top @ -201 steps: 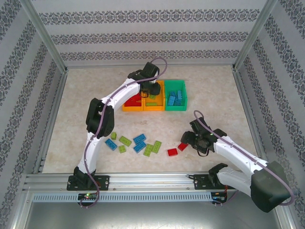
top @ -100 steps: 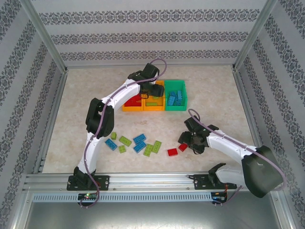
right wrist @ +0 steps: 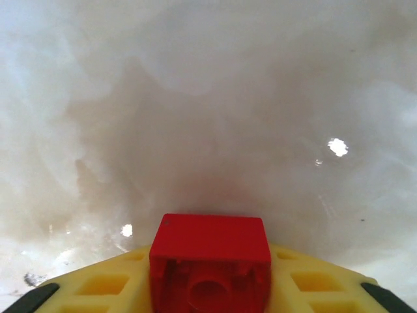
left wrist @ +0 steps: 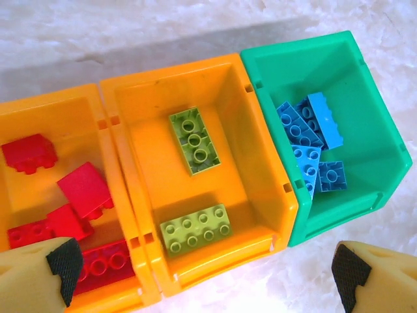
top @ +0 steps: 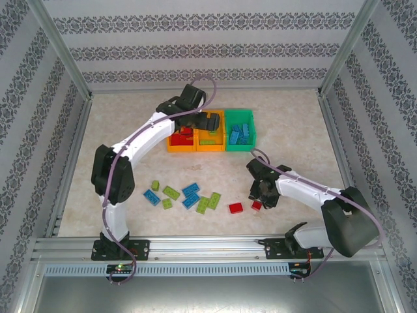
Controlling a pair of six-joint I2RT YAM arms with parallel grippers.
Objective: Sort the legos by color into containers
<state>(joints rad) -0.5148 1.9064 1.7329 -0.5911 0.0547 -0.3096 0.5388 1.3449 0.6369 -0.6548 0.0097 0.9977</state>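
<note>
Held the left claw (left wrist: 205, 270) spread wide above the bins (top: 210, 149), pads (left wrist: 62, 264) well apart, pinching nothing. Found red legos (left wrist: 81, 189) in the left orange bin (left wrist: 45, 107), two lime legos (left wrist: 194, 140) in the middle orange bin (left wrist: 231, 78), blue legos (left wrist: 306, 140) in the green bin (left wrist: 371, 104). Found loose legos (top: 189, 194), lime and blue, scattered on the desk (top: 130, 130) toward the front, with a lone red one (top: 236, 208) just right of them. Pinched a red brick (right wrist: 210, 251) in the right claw (top: 258, 201), low at the desk, just beside that lone red one.
</note>
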